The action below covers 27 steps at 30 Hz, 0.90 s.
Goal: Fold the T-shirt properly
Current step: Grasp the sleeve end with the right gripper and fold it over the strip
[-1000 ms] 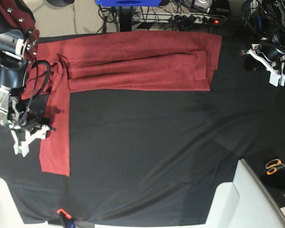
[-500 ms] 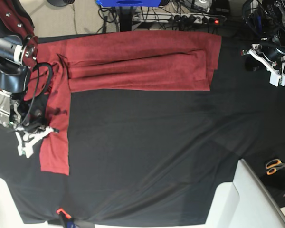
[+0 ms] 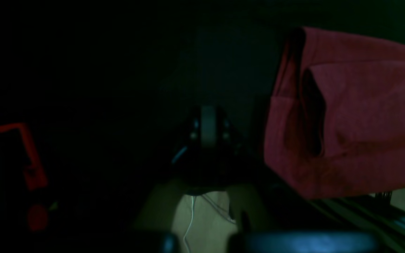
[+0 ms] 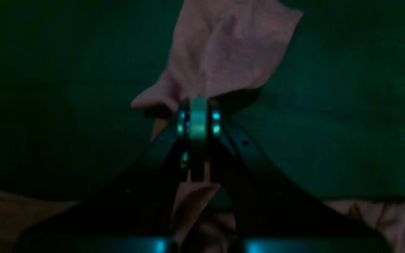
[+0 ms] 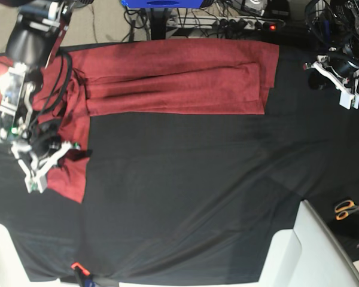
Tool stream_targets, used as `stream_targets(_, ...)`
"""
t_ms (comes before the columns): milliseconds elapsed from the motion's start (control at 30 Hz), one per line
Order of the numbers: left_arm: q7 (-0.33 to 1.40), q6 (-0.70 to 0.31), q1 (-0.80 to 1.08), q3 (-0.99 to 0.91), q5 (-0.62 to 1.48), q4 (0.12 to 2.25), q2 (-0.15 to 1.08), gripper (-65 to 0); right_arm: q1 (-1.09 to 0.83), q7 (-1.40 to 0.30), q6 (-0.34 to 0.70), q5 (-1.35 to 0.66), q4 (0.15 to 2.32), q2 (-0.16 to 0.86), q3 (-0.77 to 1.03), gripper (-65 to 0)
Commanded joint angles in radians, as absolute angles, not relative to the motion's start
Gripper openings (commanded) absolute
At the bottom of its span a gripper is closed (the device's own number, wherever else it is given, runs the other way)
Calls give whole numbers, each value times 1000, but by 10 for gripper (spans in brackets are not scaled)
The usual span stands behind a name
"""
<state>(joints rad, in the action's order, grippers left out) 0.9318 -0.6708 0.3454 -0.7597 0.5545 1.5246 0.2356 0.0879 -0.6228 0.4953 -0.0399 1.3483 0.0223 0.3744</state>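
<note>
One big black tablecloth (image 5: pixel 191 197) covers the whole table. On it lies the T-shirt (image 5: pixel 173 84), dark red and soft, with no print. Most of the shirt is a long folded band across the far side of the table, from about 10 o'clock over to about 1 o'clock in the base view. One long sleeve hangs down from its end at 9 o'clock toward the near edge, and the bottom of that sleeve looks bunched up. In the left wrist view the folded end of the shirt (image 3: pixel 346 112) shows at 3 o'clock, with dark folds in it. The right gripper (image 5: pixel 37 170) sits at 9 o'clock in the base view, right on the sleeve. Its two jaws are pressed tight together, and they pinch a bit of the red cloth (image 4: pixel 223 49); in the right wrist view the cloth sticks up past the tips at 12 o'clock and more of it hangs below them. The left gripper (image 5: pixel 341 84) is at 2 o'clock in the base view, well apart from the shirt and over the black cloth. Its jaws are closed too, and they hold nothing. A white board (image 5: pixel 323 251) fills the corner at 5 o'clock. A small pair of scissors (image 5: pixel 349 208) with orange handles lies at 4 o'clock, just beside that board.
</note>
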Motion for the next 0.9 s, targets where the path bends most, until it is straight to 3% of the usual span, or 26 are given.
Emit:
stream_targets(0,918,-673,343,-765,568,1540,252,-650,88,-616,503,-54,1399,27,366,-650)
stream_targets(500,918,-673,343,-765,568,1541,252,-650,-219,-642,493,-56,1834,22,117,-650)
stream_targets(867,918,-673,343,-765,568,1541,252,-650,-326,-636,493,-56,1910,22,-27,-650)
